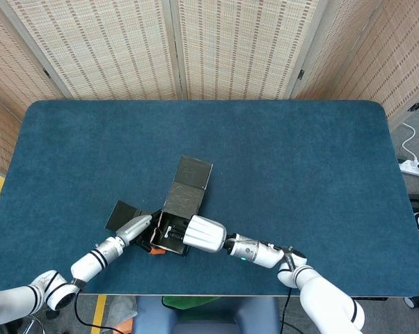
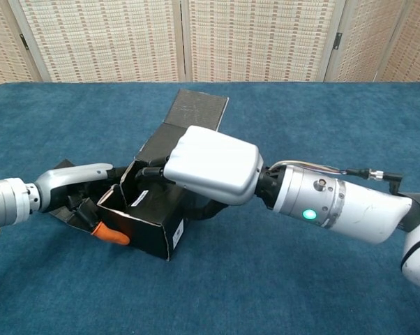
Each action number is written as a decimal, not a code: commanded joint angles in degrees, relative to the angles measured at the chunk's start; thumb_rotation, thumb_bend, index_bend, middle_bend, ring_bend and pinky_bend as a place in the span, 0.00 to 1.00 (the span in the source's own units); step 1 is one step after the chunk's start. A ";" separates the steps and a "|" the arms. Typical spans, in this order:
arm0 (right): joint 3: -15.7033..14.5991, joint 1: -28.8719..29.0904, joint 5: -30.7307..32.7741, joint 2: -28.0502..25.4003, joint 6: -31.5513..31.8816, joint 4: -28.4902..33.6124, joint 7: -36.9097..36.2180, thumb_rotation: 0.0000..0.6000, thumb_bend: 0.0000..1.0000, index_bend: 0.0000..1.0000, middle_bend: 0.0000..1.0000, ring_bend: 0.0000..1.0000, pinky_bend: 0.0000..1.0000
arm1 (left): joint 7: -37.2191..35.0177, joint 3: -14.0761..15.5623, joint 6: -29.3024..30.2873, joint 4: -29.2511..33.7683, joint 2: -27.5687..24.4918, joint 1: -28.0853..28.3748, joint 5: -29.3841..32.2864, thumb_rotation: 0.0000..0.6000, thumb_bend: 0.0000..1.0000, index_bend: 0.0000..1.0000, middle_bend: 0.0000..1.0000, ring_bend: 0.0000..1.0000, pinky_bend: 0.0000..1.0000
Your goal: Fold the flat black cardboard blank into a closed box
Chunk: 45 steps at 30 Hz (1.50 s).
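Note:
The black cardboard box stands partly folded near the table's front edge, its lid panel lying flat behind it and a side flap spread to the left. My right hand rests over the box's open top, fingers reaching down inside. My left hand presses against the box's left side, its orange-tipped finger at the lower corner. How either hand's fingers lie inside the box is hidden.
Blue cloth covers the table. Woven screens stand behind it. A white power strip lies on the floor at the right. The box sits close to the front edge.

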<state>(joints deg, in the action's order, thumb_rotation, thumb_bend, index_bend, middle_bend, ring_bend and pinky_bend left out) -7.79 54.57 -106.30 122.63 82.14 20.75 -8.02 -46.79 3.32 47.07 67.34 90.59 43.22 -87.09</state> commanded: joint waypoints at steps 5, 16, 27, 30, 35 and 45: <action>0.05 -0.05 0.53 -1.04 -1.57 1.53 0.10 1.00 0.15 0.34 0.39 0.74 1.00 | 3.73 -1.59 -0.46 0.71 0.52 -0.97 2.88 1.00 0.19 0.23 0.29 0.58 0.81; 0.67 0.19 1.04 -3.97 -2.36 5.99 1.78 1.00 0.14 0.29 0.29 0.74 1.00 | 8.03 -3.35 -1.01 2.22 0.79 -2.09 5.73 1.00 0.20 0.33 0.38 0.60 0.81; 1.06 -0.40 1.46 -7.48 -2.93 12.64 3.19 1.00 0.13 0.26 0.28 0.74 1.00 | 9.30 -4.34 -1.21 2.35 1.61 -2.92 7.02 1.00 0.20 0.42 0.46 0.60 0.81; 1.17 -0.28 1.59 -9.20 -4.60 16.43 5.67 1.00 0.13 0.25 0.28 0.74 1.00 | 10.11 -4.71 -1.51 2.76 1.57 -3.13 7.67 1.00 0.20 0.42 0.46 0.60 0.81; 1.69 0.00 2.08 -11.91 -7.64 22.11 9.52 1.00 0.13 0.28 0.32 0.75 1.00 | 11.72 -5.48 -1.91 3.70 1.39 -3.66 9.25 1.00 0.20 0.42 0.46 0.60 0.81; 2.16 -0.25 2.13 -13.31 -10.54 25.53 12.45 1.00 0.13 0.36 0.35 0.76 1.00 | 14.02 -6.69 -2.98 5.18 1.08 -4.23 11.32 1.00 0.19 0.41 0.45 0.60 0.82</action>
<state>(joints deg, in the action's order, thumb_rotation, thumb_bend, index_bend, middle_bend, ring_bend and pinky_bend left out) -5.67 54.35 -104.16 109.35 71.66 46.21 4.35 -32.81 -3.33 44.12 72.49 91.67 39.02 -75.80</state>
